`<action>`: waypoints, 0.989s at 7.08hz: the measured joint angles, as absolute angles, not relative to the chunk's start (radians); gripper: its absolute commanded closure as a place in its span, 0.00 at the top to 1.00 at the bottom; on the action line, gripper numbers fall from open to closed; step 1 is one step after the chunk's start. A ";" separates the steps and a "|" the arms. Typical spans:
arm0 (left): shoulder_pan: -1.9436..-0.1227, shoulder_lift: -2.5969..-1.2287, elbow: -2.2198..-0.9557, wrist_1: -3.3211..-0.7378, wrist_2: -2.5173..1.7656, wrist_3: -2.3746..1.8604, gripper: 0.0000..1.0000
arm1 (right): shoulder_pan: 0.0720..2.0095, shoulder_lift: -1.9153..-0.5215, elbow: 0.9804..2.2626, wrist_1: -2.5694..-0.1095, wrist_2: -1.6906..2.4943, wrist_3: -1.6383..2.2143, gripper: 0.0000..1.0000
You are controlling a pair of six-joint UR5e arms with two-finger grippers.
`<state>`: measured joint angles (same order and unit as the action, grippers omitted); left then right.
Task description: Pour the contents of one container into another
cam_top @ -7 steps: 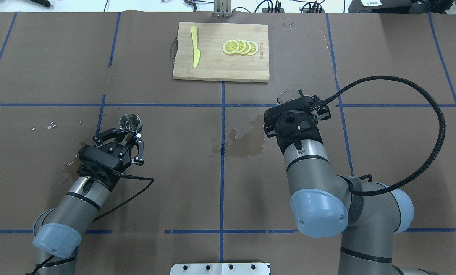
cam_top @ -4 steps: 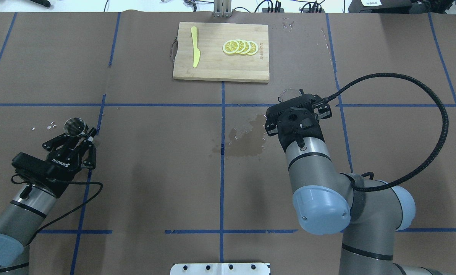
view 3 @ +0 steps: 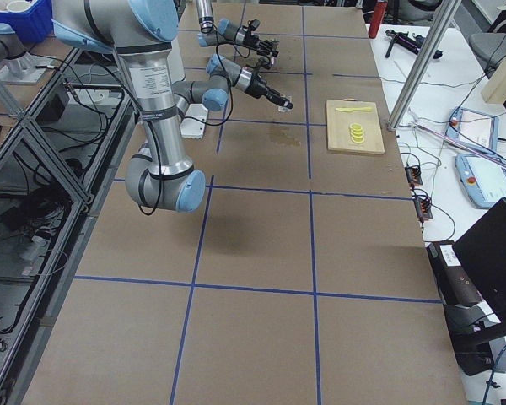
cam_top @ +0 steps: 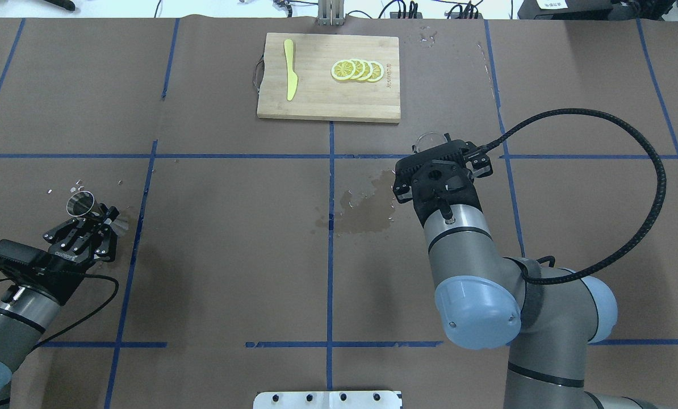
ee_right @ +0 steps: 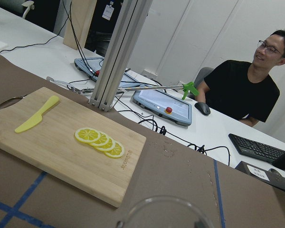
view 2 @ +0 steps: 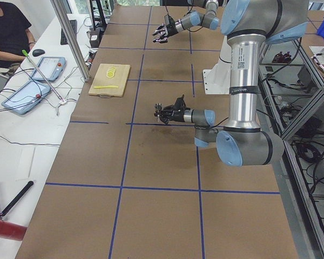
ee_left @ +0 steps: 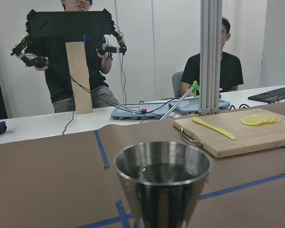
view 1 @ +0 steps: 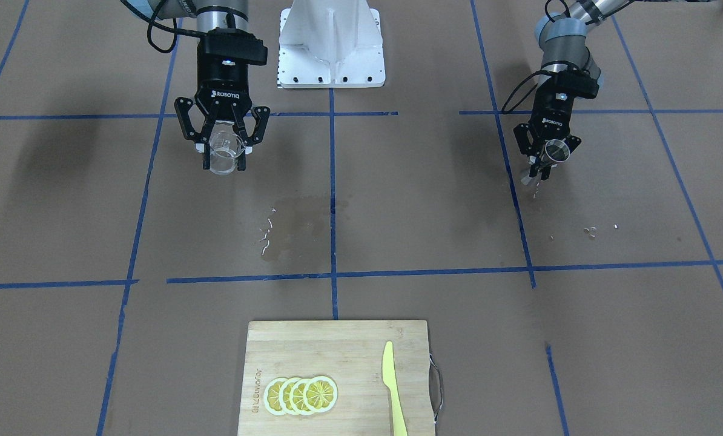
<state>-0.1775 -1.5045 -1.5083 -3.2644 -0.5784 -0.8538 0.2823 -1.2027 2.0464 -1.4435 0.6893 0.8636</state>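
Now my left gripper (view 1: pixel 542 165) clamps the jigger (view 1: pixel 556 151), far left; my right gripper (view 1: pixel 224 160) grips the glass cup (view 1: pixel 223 147).

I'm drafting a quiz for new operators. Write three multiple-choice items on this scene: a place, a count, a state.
1. Where is the yellow knife? A on the cutting board; B on bare table; C in a gripper.
2. How many lemon slices? A two; B four; C six.
3. The right gripper is: A open; B shut on the glass cup; C shut on the knife.
1 A: it lies on the board. 2 B: four overlap. 3 B: it clamps the cup; the left gripper holds the metal jigger.
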 measured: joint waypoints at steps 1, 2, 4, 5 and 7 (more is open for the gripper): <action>-0.166 -1.504 -1.492 -3.261 -0.558 -0.881 0.00 | 0.282 -1.203 2.046 -1.443 0.690 0.864 0.02; -0.151 -1.503 -1.470 -3.259 -0.520 -0.888 0.00 | 0.282 -1.202 2.046 -1.443 0.690 0.865 0.02; -0.125 -1.504 -1.450 -3.241 -0.446 -0.886 0.00 | 0.282 -1.200 2.046 -1.443 0.690 0.865 0.02; -0.118 -1.508 -1.448 -3.236 -0.430 -0.874 0.00 | 0.281 -1.200 2.046 -1.443 0.690 0.865 0.03; -0.105 -1.515 -1.449 -3.234 -0.422 -0.837 0.00 | 0.281 -1.199 2.046 -1.443 0.690 0.865 0.03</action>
<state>-0.1049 -1.5155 -1.4486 -3.2335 -0.4224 -0.8368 0.2808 -1.1986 2.0464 -1.4435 0.6903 0.8652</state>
